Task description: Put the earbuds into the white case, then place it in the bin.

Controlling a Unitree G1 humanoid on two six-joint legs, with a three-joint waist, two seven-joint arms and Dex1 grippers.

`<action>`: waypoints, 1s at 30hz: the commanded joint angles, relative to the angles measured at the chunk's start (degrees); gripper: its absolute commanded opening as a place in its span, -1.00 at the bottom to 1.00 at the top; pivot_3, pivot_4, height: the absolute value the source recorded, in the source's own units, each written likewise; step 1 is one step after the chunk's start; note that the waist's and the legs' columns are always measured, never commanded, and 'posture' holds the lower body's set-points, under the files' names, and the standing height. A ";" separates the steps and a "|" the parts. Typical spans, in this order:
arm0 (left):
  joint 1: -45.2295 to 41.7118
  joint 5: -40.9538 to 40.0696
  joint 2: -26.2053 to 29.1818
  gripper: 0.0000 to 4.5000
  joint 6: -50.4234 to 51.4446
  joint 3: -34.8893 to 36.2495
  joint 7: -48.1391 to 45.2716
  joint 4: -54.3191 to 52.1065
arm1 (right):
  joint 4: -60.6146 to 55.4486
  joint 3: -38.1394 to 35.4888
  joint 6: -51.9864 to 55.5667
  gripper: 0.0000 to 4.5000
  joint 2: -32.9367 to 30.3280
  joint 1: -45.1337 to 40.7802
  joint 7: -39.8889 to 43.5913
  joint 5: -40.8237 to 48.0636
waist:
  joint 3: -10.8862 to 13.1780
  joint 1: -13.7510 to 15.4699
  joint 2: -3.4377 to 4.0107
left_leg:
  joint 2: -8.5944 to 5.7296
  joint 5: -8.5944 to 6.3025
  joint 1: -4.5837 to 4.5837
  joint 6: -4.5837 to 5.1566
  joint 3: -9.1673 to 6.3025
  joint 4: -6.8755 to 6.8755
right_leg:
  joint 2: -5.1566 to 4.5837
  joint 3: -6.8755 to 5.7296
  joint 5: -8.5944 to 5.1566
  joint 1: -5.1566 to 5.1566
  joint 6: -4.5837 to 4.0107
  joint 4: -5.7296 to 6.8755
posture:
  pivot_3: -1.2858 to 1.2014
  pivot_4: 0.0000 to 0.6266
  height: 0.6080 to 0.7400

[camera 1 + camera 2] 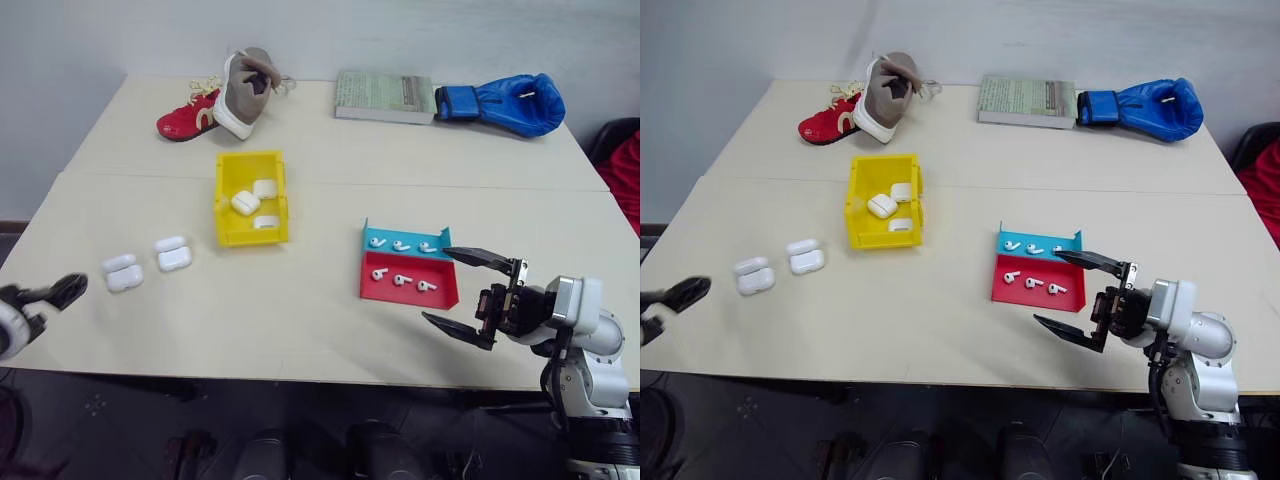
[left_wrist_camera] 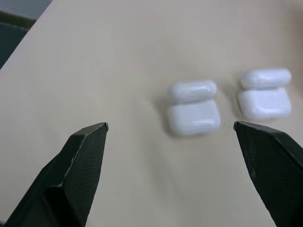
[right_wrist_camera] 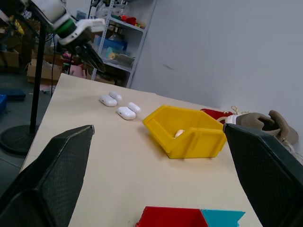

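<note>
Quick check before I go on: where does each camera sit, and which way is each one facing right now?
Head stereo pair: looks forward and down over the table, yellow bin, tray; both grippers show.
Left wrist: looks along the open left gripper at two open white cases on the table.
Right wrist: looks across the table past the open right gripper toward the bin, with the left gripper beyond.
Shared: both wrist views catch those two cases.

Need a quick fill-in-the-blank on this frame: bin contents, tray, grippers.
1. The yellow bin holds ____ white cases.
2. The tray has a blue half and a ____ half.
3. Two open white cases lie on the table near the ____ gripper.
4. The right gripper is ____.

Missing words: three; red; left; open
</note>
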 commanded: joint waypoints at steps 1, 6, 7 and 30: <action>-5.16 3.06 -0.92 0.99 0.30 -8.12 7.19 0.53 | -0.53 -0.84 -0.85 1.00 0.14 0.53 0.73 0.71 | 0.02 -0.07 -0.07 | 0.01 0.00 -0.04 -0.01 0.01 0.01 | 0.03 0.00 0.00 -0.05 0.01 0.00 | 0.03 -0.52 1.00; -11.60 10.76 -6.40 0.99 0.30 -9.65 12.99 4.45 | 1.35 -1.35 -3.18 1.00 0.87 2.41 2.43 0.57 | 0.02 -0.04 -0.08 | 0.03 0.01 -0.04 -0.06 0.04 0.02 | 0.10 0.01 0.00 -0.07 0.01 0.03 | 0.03 -0.52 1.00; -12.28 11.76 -7.00 0.99 0.30 -10.13 13.70 5.63 | 1.60 -1.34 -3.63 1.00 1.04 2.57 2.55 0.47 | 0.02 -0.03 -0.08 | 0.03 0.01 -0.04 -0.07 0.06 0.03 | 0.10 0.02 0.00 -0.07 0.01 0.02 | 0.03 -0.52 1.00; -15.08 31.44 -10.94 0.99 -1.06 -16.21 3.55 14.05 | -0.81 -1.63 -5.15 1.00 0.37 5.35 -1.27 -0.42 | 0.02 1.40 -0.09 | 0.04 0.02 -0.04 -0.14 0.09 0.13 | 0.12 0.02 0.00 -0.08 0.01 0.04 | 0.03 -0.52 1.00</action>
